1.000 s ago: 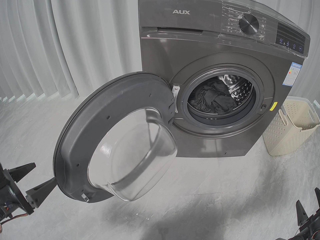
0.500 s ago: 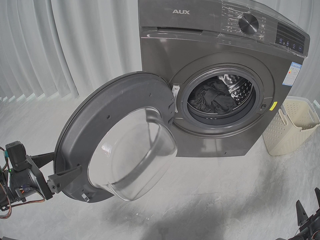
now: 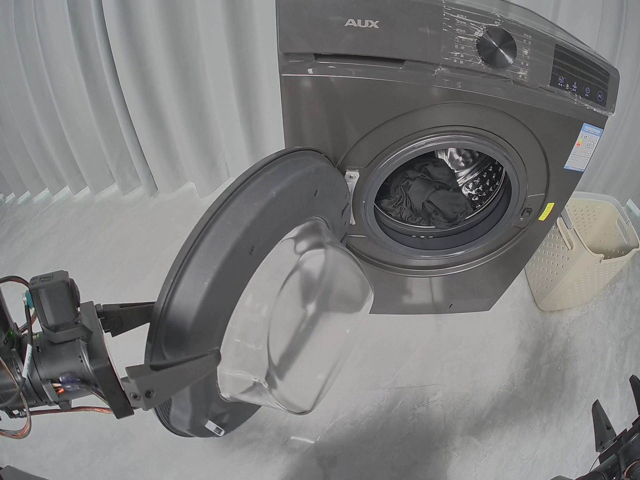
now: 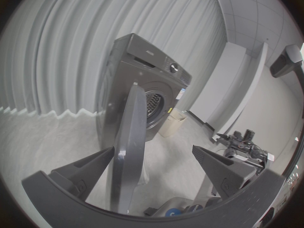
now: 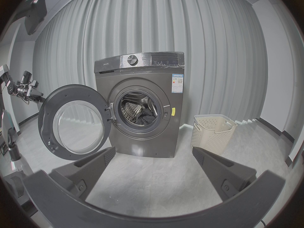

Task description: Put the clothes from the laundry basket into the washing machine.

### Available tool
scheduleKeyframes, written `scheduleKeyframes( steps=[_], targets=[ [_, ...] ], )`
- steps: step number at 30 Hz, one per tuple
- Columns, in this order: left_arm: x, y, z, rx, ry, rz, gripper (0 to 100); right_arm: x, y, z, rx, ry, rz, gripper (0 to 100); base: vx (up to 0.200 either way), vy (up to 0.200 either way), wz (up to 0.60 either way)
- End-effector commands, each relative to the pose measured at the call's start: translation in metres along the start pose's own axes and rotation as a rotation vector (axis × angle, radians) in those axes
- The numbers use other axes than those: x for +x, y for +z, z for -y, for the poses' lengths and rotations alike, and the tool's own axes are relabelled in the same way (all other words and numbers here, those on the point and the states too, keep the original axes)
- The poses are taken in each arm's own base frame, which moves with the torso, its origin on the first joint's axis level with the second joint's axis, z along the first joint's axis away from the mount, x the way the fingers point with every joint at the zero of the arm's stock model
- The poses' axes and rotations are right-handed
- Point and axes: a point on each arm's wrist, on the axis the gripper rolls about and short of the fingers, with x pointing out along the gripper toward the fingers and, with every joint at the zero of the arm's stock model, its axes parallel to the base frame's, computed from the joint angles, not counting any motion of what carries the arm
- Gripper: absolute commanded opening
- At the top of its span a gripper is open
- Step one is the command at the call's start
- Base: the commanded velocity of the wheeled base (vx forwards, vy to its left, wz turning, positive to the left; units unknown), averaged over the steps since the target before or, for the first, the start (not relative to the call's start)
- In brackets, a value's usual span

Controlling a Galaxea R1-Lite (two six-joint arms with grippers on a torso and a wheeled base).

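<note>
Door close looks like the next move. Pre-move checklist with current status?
1. Clothes fully inside the drum, nothing over the rim: ok.
2. Laundry basket emptied: cannot tell, its bottom is hidden.
3. Left gripper open, fingers straddling the door edge: ok.
4. Door's path to the opening free: ok.
5. Right gripper open, low and apart from the washing machine: ok.
</note>
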Motion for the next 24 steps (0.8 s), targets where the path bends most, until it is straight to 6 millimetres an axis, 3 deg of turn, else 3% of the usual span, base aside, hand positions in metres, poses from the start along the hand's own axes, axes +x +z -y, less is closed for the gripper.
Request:
scheduleKeyframes(
  steps=[1,10,16,24],
  targets=[
    [0.009,0.000,0.012,-0.012,-0.089,-0.019,100,0.000,-0.005,0.000,0.000,0.001,-0.001,100,0.000,0.000,0.00],
    [-0.003,0.002,0.012,-0.002,-0.065,0.025,100,0.000,-0.005,0.000,0.000,0.001,-0.001,100,0.000,0.000,0.00],
    [-0.030,0.011,0.004,0.015,0.134,0.155,100,0.000,-0.005,0.000,0.000,0.001,-0.001,100,0.000,0.000,0.00],
    [-0.038,0.012,-0.016,0.022,0.306,0.172,100,0.000,-0.005,0.000,-0.001,0.001,-0.001,100,0.000,0.000,0.00]
  ],
)
